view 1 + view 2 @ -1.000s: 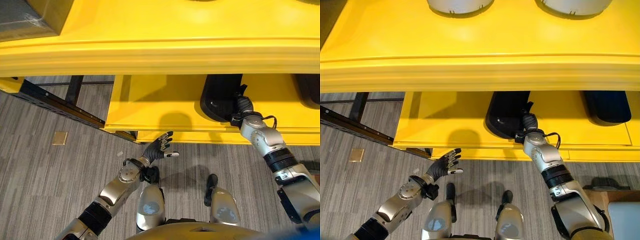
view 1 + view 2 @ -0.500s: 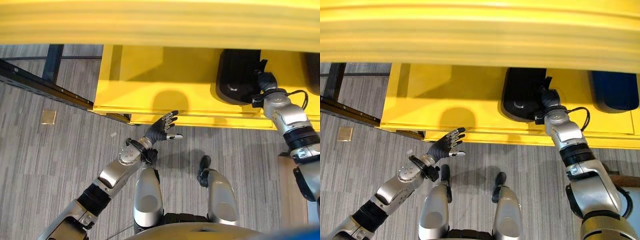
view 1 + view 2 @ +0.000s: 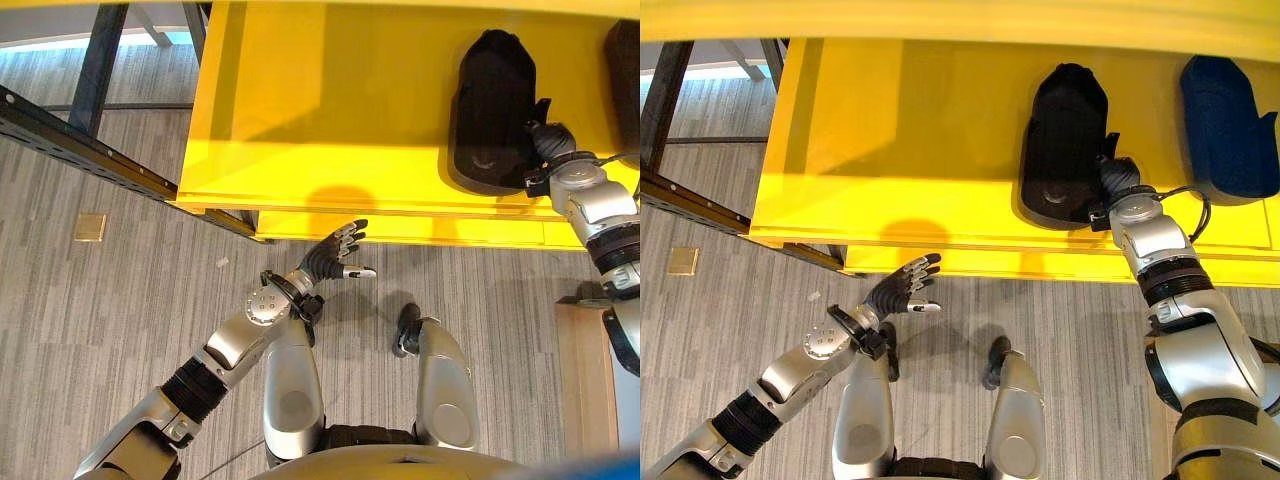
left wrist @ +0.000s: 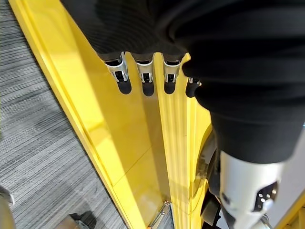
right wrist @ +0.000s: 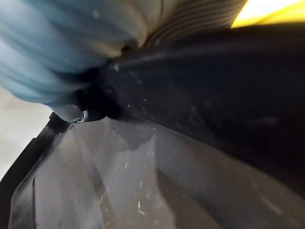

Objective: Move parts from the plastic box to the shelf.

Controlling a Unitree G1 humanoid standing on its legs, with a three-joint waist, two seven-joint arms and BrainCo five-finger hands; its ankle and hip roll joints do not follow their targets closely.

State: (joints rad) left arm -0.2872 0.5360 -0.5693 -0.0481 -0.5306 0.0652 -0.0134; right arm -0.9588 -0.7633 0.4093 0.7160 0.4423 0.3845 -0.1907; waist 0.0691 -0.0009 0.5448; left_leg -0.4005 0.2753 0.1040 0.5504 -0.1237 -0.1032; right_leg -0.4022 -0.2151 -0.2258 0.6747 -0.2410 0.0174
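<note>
A black moulded part [image 3: 1062, 140] lies on the lower yellow shelf [image 3: 320, 150], right of the middle. My right hand [image 3: 1120, 180] is pressed against the part's right rim near its front end. The right wrist view looks from very close into the black part [image 5: 190, 119]. A dark blue part [image 3: 1230, 120] lies on the same shelf further right. My left hand [image 3: 325, 262] hovers open and empty above the floor, just in front of the shelf's front edge. In the left wrist view its fingers [image 4: 143, 78] point straight along the yellow edge.
The upper yellow shelf edge [image 3: 1040, 20] crosses the top. A black metal rack frame [image 3: 90, 140] runs at the left, beside the shelf. A small tan square [image 3: 90, 227] lies on the grey floor. A wooden surface [image 3: 585, 370] stands at the lower right.
The camera has shifted, so the lower shelf and the black part show more fully. My right hand stays at the black part. My left hand has kept its open pose.
</note>
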